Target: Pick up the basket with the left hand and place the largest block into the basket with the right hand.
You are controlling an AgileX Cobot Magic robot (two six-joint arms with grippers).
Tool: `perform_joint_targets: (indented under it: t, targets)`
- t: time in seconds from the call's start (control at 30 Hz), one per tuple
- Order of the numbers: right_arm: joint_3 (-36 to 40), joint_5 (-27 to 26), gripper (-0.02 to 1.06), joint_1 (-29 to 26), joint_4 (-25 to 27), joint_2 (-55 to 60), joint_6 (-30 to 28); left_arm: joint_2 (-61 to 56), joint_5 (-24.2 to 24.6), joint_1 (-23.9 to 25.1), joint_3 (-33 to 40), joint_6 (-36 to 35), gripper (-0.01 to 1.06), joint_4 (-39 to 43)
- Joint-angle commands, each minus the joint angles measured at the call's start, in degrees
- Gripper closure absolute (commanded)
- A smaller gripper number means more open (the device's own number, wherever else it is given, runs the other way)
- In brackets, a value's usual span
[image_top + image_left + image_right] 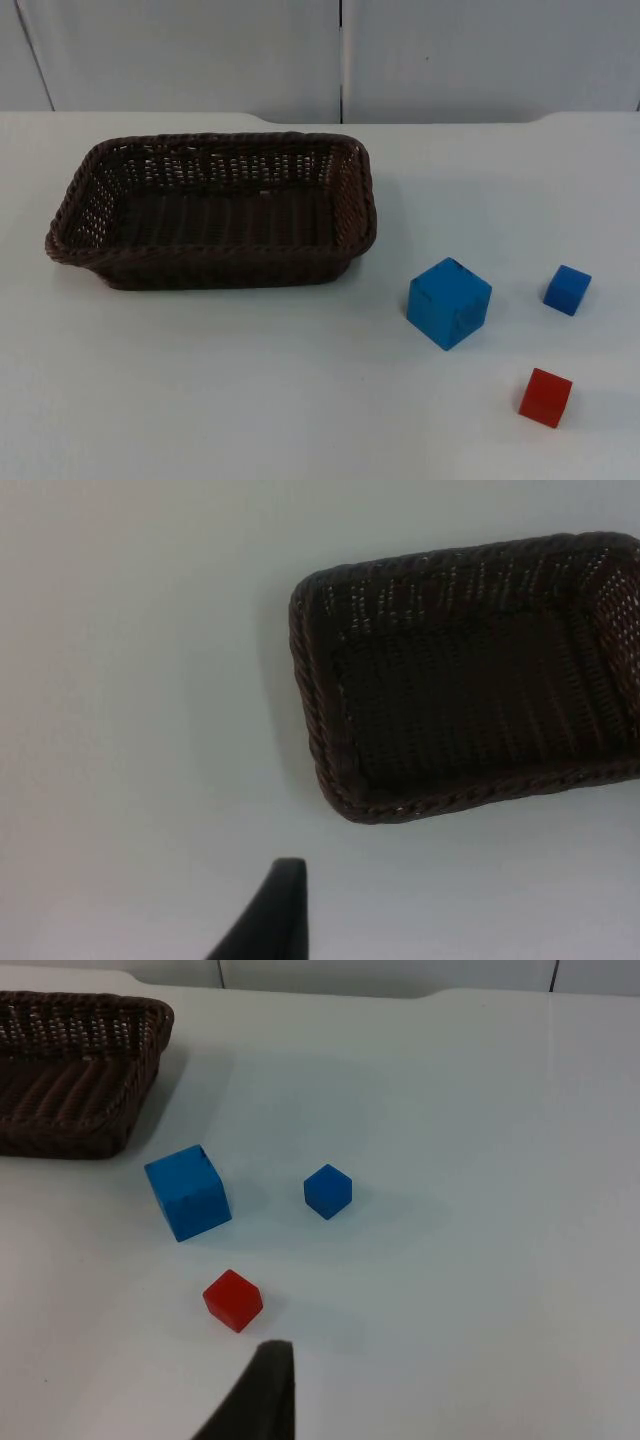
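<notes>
Nothing done yet — basket [212, 212] empty on table, big block [449, 302] right of it; both grippers' state: can't tell.

The table [250, 400] has a white, matte top lit evenly from above, with only soft, faint shadows on it. Its far edge meets the partition wall [200, 50], where a shallow step interrupts the edge line. The partition wall is pale grey and stands upright behind the table. It is built of flat panels, divided by a dark vertical seam [341, 55] near the middle of the wall.
</notes>
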Motion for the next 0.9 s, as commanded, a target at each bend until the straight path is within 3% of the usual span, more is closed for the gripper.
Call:
perform_joint_targets:
  t: [0.0,0.17,0.47,0.87]
  targets:
    - [0.10,-0.34,-0.01,-0.39,-0.13,-0.13,0.14,2.82,-0.34,0.32,-2.16,1.16,0.00,-1.01]
    - [0.10,-0.34,-0.01,-0.39,-0.13,-0.13,0.14,9.47,-0.42,0.32,-7.05,4.55,0.00,-3.72]
    - [0.10,-0.34,-0.01,-0.39,-0.13,-0.13,0.14,21.12,0.47,0.32,-17.51,4.55,0.00,-4.57]
    - [0.10,-0.34,-0.01,-0.39,-0.13,-0.13,0.14,39.53,6.77,0.22,-35.58,5.37,0.00,-5.13]
